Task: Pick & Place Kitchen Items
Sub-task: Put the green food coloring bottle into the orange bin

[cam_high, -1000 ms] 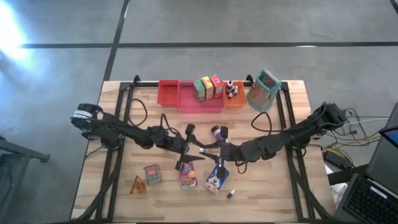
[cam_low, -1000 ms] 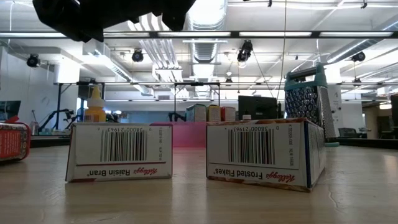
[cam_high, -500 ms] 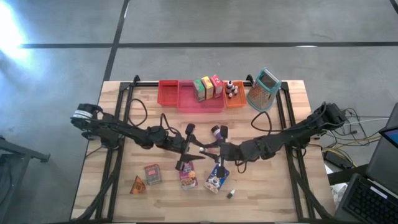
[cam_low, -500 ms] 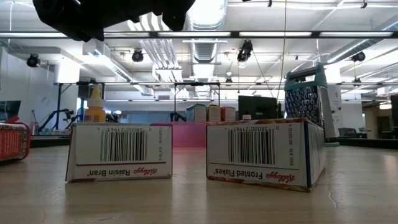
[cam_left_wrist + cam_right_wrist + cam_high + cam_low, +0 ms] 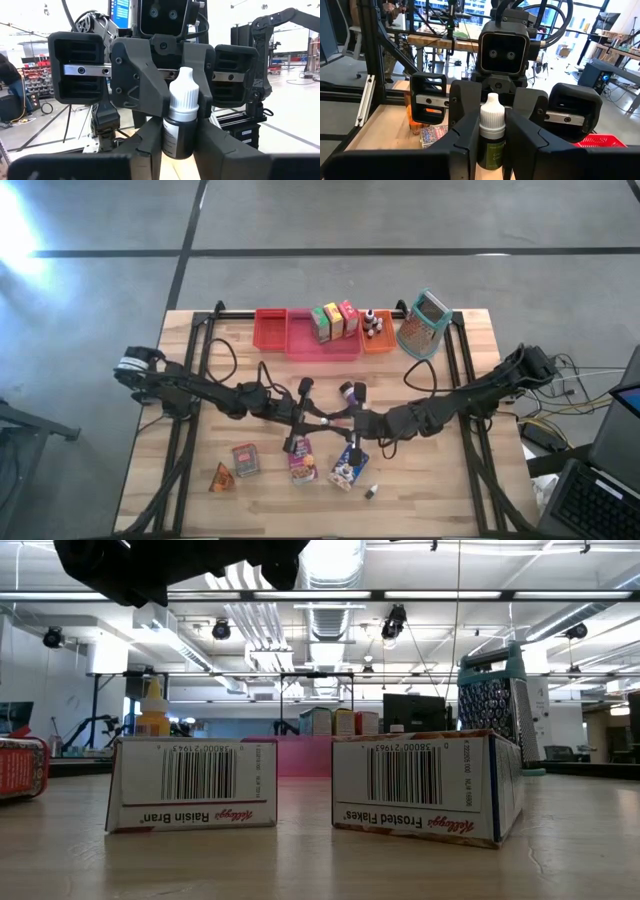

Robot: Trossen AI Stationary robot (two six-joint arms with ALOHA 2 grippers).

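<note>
A small dark dropper bottle (image 5: 179, 127) with a white cap (image 5: 491, 112) stands upright in the air over the table's middle. My left gripper (image 5: 318, 420) and my right gripper (image 5: 348, 420) meet there from opposite sides, both shut on it. Below them, near the front edge, lie a Raisin Bran box (image 5: 303, 463), a Frosted Flakes box (image 5: 347, 465), a red tin (image 5: 245, 459), an orange wedge (image 5: 221, 477) and a tiny item (image 5: 371, 492). My left gripper pinches the bottle's dark body (image 5: 175, 145) between its two fingers (image 5: 150, 145), coming level from the table's left. The bottle stands upright, clear of the table. My right gripper pinches the same bottle's body (image 5: 491, 145) between its two fingers (image 5: 462, 135), just under the white cap, coming level from the table's right.
At the far edge stand a red tray (image 5: 270, 328), a pink tray (image 5: 325, 345) with green, yellow and red boxes (image 5: 335, 320), an orange tray (image 5: 377, 342) with small bottles (image 5: 372, 323), and a grater (image 5: 425, 323). Cables run along both table sides.
My left gripper's fingers have closed in on the bottle that my right gripper holds. Both arms have kept their places, and the bottle has stayed upright where it was.
</note>
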